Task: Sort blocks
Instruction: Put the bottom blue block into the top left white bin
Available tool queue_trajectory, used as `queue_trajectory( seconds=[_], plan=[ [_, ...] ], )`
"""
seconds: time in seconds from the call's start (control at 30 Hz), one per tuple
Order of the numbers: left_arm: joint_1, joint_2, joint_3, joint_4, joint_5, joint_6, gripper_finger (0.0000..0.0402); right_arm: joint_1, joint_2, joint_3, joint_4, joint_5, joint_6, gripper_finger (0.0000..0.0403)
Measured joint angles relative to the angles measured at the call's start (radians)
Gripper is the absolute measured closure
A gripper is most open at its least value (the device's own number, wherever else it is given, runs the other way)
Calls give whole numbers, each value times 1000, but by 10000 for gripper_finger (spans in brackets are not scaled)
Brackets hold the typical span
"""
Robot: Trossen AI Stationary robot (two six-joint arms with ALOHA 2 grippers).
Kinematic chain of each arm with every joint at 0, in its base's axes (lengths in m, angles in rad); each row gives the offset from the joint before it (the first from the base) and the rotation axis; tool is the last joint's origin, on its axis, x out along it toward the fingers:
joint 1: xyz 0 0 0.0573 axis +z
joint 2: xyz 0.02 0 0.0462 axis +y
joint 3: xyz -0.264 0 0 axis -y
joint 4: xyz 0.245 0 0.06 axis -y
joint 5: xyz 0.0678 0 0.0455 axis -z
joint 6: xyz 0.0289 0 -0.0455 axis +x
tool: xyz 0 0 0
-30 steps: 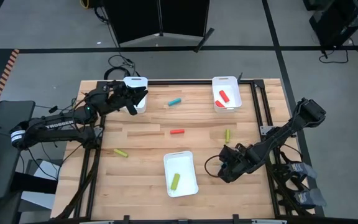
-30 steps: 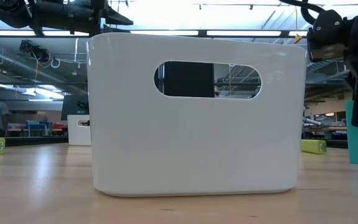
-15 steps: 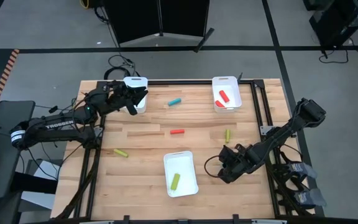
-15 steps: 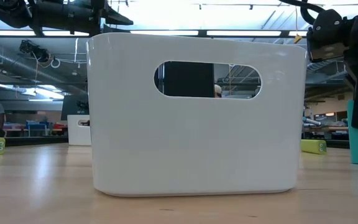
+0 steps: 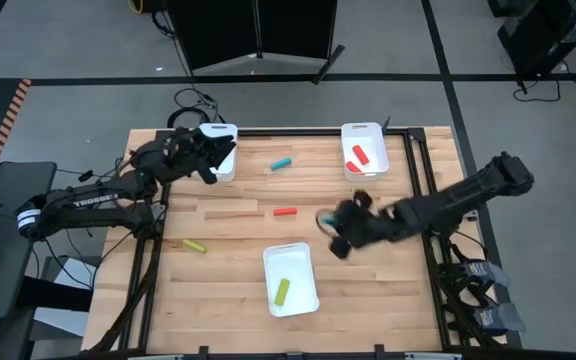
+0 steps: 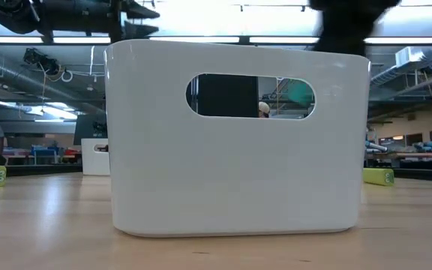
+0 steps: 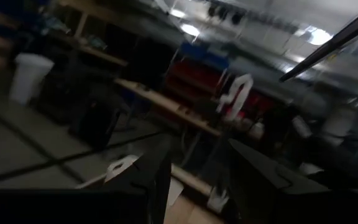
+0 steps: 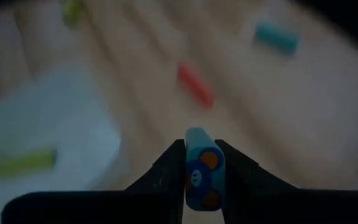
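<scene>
Our right gripper (image 8: 197, 177) is pinching a small teal-blue stick-like block (image 8: 198, 168) between its two dark fingers (image 8: 166, 171), the block standing out past the fingertips with its printed end face toward the wrist camera. In the high view that gripper (image 5: 334, 232) is hovering over the middle of the wooden counter (image 5: 228, 230), just beyond the far right corner of the near white rectangular plastic tray (image 5: 290, 279), our landmark here.

Inside that near tray one yellow-green block (image 5: 282, 291) is lying lengthwise. Beyond the tray, toward the middle of the counter, a red block (image 5: 285, 212) is lying flat, and farther beyond it a second teal-blue block (image 5: 282, 163) is resting near the far edge. Left of the tray a yellow-green block (image 5: 195, 245) is lying on the bare wood. Far to the tray's right rear, a second white tray (image 5: 364, 130) is holding two red blocks (image 5: 359, 155).

Our left gripper (image 5: 208, 160) is waiting at the far left of the counter, over a third white tray (image 5: 222, 131); its fingers (image 7: 160, 174) are standing slightly apart, holding nothing.

In the low view the near tray's white wall (image 6: 235, 180) is filling most of the frame.
</scene>
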Motion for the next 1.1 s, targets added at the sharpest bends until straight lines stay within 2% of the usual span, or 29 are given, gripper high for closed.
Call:
queue_trajectory(
  seconds=[0.1,0.23,0.37,0.43,0.7,0.93,1.1],
  plan=[
    [0,0,0,62,38,-7,245,-126,23,4,227,-26,-222,331],
    [0,0,0,111,65,-26,245,-298,117,5,639,-159,-442,331],
    [2,-1,0,155,97,-51,245,-437,266,9,1004,-335,-486,331],
    [2,0,0,176,123,-65,245,-487,358,48,1086,-394,-471,331],
    [2,-6,0,235,182,-115,245,-574,713,421,1097,-521,-472,331],
    [2,-52,0,236,207,-135,245,-607,946,784,945,-520,-509,331],
    [2,-81,0,214,209,-135,245,-625,1083,993,843,-485,-512,331]
  ],
)
